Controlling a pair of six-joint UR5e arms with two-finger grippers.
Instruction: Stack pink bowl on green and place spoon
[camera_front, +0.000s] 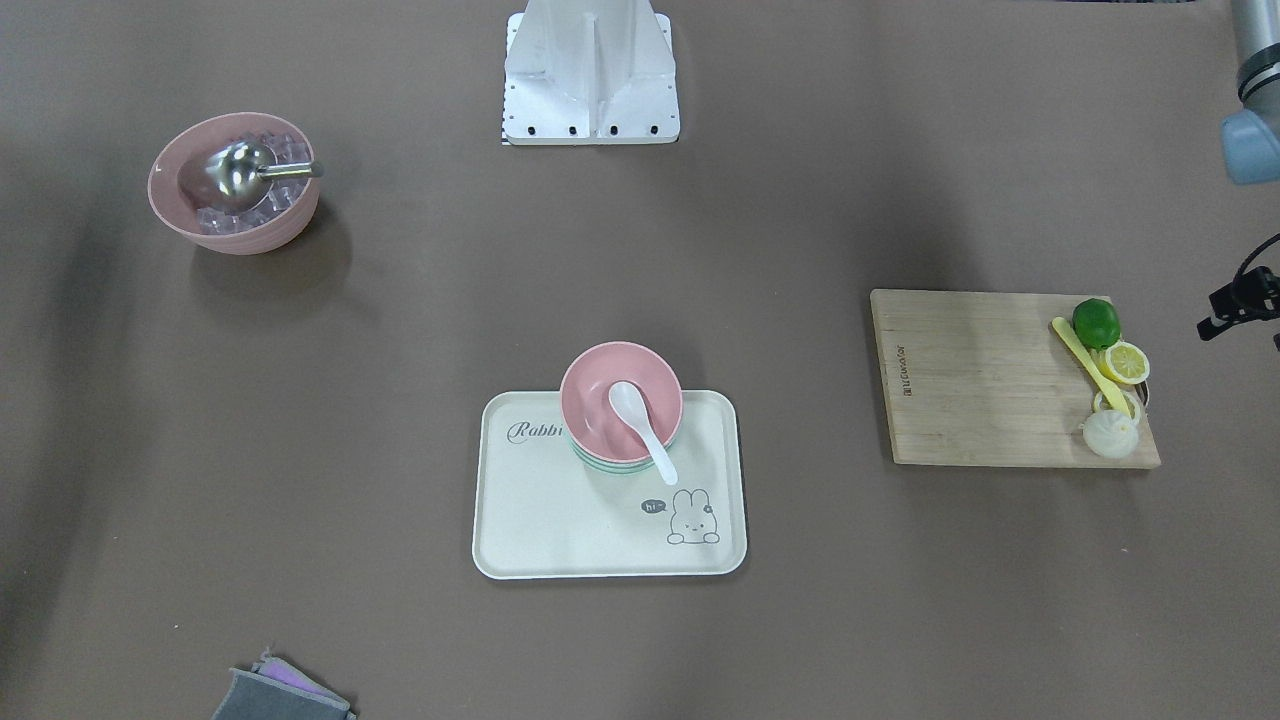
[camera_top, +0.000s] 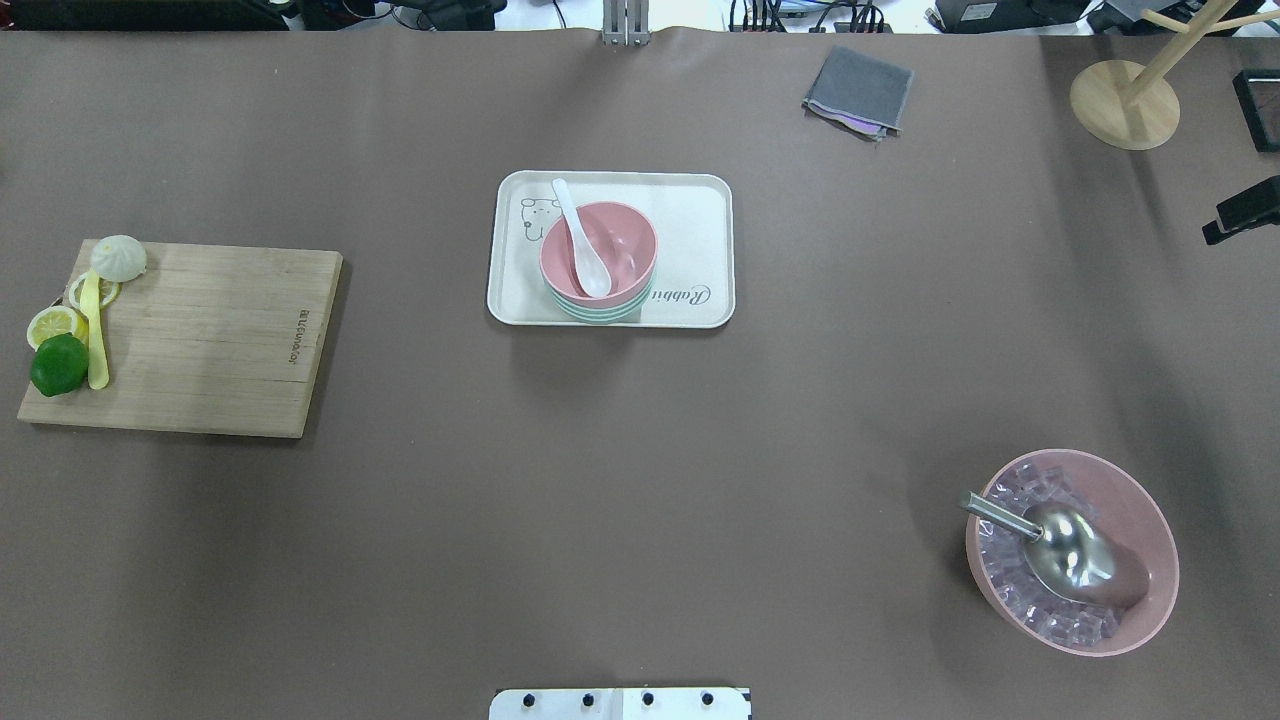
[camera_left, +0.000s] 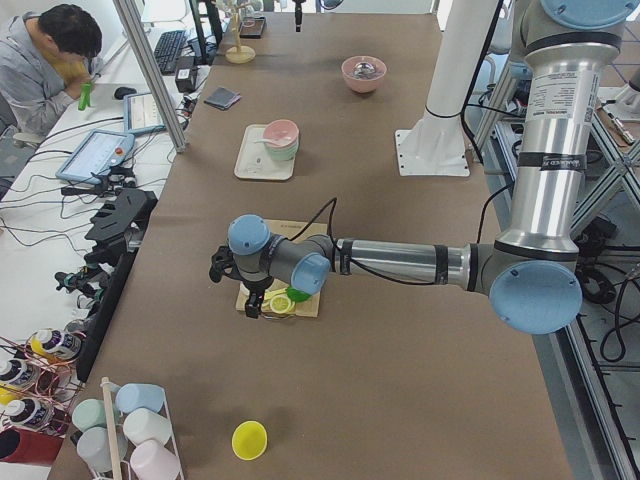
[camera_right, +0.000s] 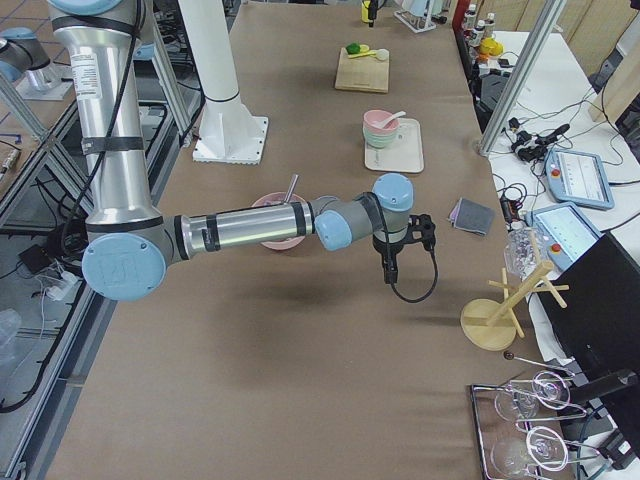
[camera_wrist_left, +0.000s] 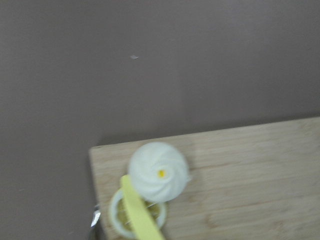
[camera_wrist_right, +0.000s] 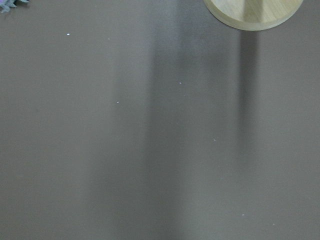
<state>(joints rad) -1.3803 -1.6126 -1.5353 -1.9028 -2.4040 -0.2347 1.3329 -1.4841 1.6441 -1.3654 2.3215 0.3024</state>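
A pink bowl (camera_front: 590, 395) sits stacked on a green bowl (camera_front: 600, 465) on the cream rabbit tray (camera_front: 560, 520). A white spoon (camera_front: 645, 430) lies in the pink bowl, its handle over the rim. The overhead view shows the same stack: pink bowl (camera_top: 625, 250), green bowl (camera_top: 590, 310), spoon (camera_top: 580, 240). My left gripper (camera_left: 250, 298) hangs over the end of the wooden cutting board (camera_left: 300, 300), far from the tray. My right gripper (camera_right: 388, 268) hangs over bare table near the grey cloth (camera_right: 470, 214). Both grippers are open.
The cutting board (camera_top: 200, 340) carries a lime (camera_top: 58, 364), a lemon half, a white bun (camera_top: 119, 257) and a yellow spoon. A large pink bowl of ice (camera_top: 1072, 552) holds a metal scoop. A wooden stand (camera_top: 1125, 104) and the grey cloth (camera_top: 858, 90) lie at the far edge.
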